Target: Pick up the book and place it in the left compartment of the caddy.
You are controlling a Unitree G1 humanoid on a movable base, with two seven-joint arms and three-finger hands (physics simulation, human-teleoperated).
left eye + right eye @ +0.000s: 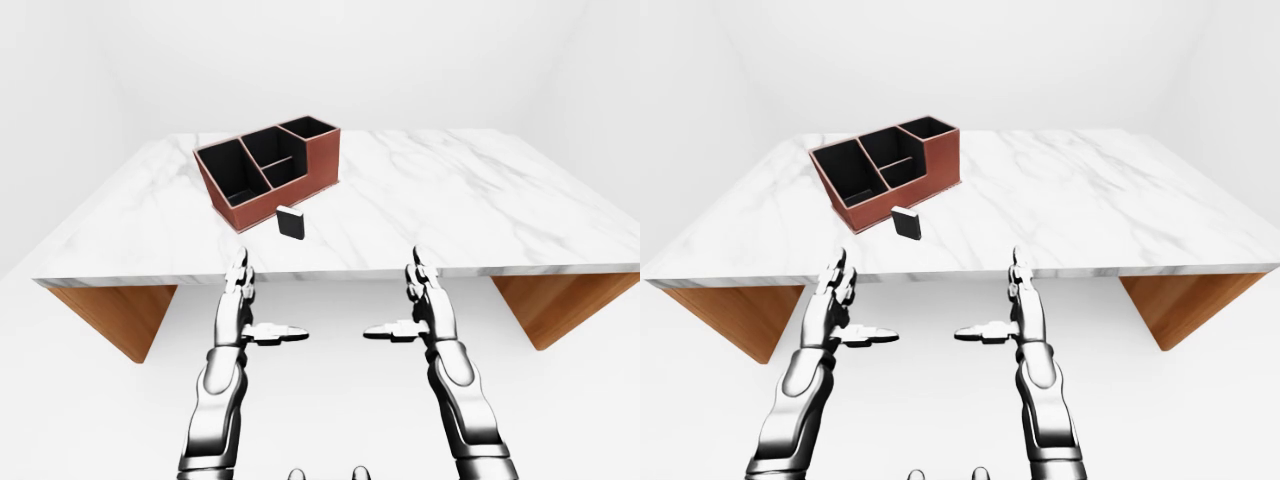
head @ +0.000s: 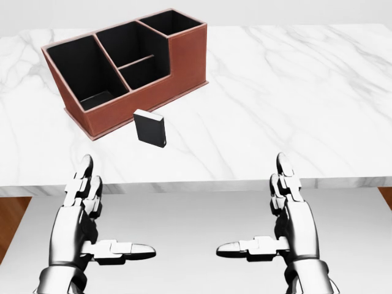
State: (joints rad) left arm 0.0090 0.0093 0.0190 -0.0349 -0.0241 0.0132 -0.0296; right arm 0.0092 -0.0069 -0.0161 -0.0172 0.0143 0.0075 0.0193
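Both the left robot hand (image 2: 82, 214) and right robot hand (image 2: 288, 211) hang released short of the bench (image 2: 294, 92). The book (image 2: 150, 128) stands upright just beside the caddy (image 2: 184, 58); a clumsy reach could topple it.

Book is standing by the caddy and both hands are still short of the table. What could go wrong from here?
1. The book stands upright, so a nudge from the left hand could tip it.
2. It sits close to the caddy wall, leaving little finger room.
3. The caddy is angled, so the left compartment may be missed.
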